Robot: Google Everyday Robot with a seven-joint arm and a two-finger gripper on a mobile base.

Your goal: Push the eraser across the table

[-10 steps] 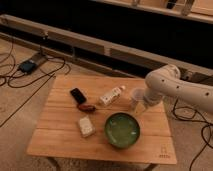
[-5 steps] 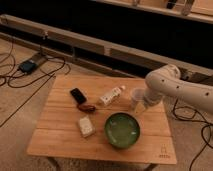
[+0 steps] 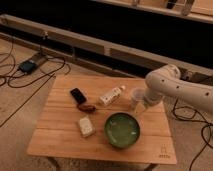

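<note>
The eraser [image 3: 77, 95] is a small flat black block lying on the left part of the light wooden table [image 3: 60, 137]. The white arm reaches in from the right. My gripper [image 3: 140, 106] hangs low over the table's right side, next to a translucent cup [image 3: 137, 95] and to the right of the green bowl [image 3: 122, 130]. It is far to the right of the eraser, with a white bottle between them.
A small reddish-brown oblong thing [image 3: 86, 107] lies just in front of the eraser. A white bottle [image 3: 111, 96] lies on its side mid-table. A pale cream block [image 3: 86, 126] sits left of the bowl. Cables and a dark box [image 3: 27, 65] lie on the floor at left.
</note>
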